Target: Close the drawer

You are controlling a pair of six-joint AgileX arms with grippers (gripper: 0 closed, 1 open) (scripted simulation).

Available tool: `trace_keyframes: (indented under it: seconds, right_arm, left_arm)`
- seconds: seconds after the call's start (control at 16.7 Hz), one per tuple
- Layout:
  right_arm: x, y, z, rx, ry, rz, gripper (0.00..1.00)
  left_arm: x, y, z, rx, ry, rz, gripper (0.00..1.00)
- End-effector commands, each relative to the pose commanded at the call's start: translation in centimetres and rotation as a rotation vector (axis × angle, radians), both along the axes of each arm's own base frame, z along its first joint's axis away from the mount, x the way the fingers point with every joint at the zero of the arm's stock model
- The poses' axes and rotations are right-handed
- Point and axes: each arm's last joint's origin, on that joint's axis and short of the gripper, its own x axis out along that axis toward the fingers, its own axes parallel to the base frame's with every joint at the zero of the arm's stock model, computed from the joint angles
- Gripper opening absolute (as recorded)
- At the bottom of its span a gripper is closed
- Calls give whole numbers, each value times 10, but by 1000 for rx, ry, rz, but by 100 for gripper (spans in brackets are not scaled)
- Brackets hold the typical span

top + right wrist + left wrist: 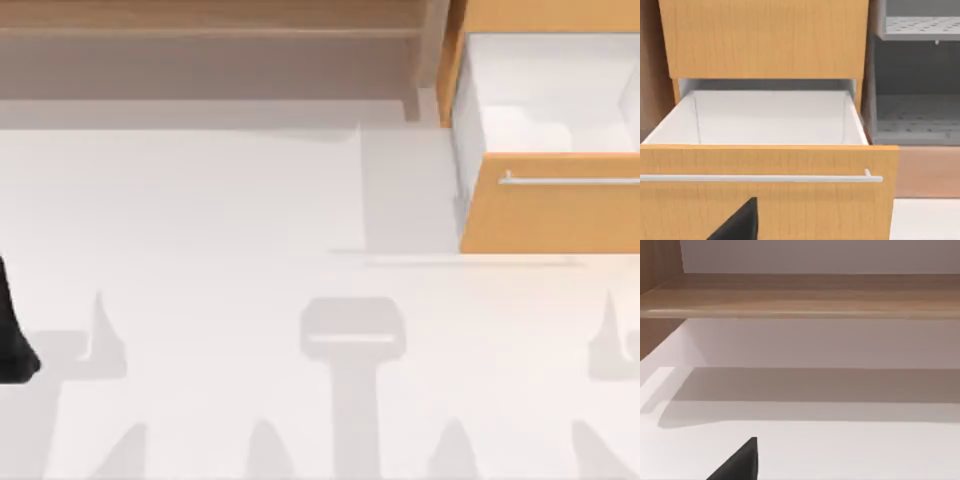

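Sitting parked at the table's (200, 300) far left edge is the left arm (12, 340), facing the long shelf (800, 295); its fingers' state I cannot tell. At the right, the drawer (550, 215) is standing pulled open, white inside. The right gripper (740, 225) is facing its front below the handle (760, 178), fingers also untellable. Pushing squarely and centrally should be keeping it from skewing.

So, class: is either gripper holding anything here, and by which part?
Nothing is visibly held. The open orange-tan wooden drawer stands untouched, its thin silver bar handle free; the right gripper's dark finger sits before the front panel without contact.
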Motion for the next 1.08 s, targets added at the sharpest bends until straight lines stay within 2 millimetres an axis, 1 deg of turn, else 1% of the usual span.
trace_keyframes:
  seconds: [0.12, 0.24, 0.42, 0.54, 0.66, 0.78, 0.9, 1.08]
  right_arm:
    - [0, 0, 1, 0, -1, 0, 100]
    - [0, -3, 11, 2, -20, 0, 100]
    - [4, -13, 42, -2, -59, 0, 100]
    - [13, -24, 65, -8, -64, 1, 100]
    - [27, -42, 85, -9, -45, 2, 100]
    - [43, -66, 100, -2, -18, 3, 100]
    - [56, -94, 110, 7, 1, 2, 100]
    - [66, -129, 119, 8, 6, 1, 100]
  left_arm:
    - [0, 0, 0, 0, 0, 0, 100]
    - [0, 0, 0, 0, 0, 0, 100]
    - [0, 0, 0, 0, 0, 0, 100]
    - [0, 0, 0, 0, 0, 0, 100]
    - [0, 0, 0, 0, 0, 0, 100]
    - [0, 0, 0, 0, 0, 0, 100]
    - [0, 0, 0, 0, 0, 0, 100]
    - [0, 0, 0, 0, 0, 0, 100]
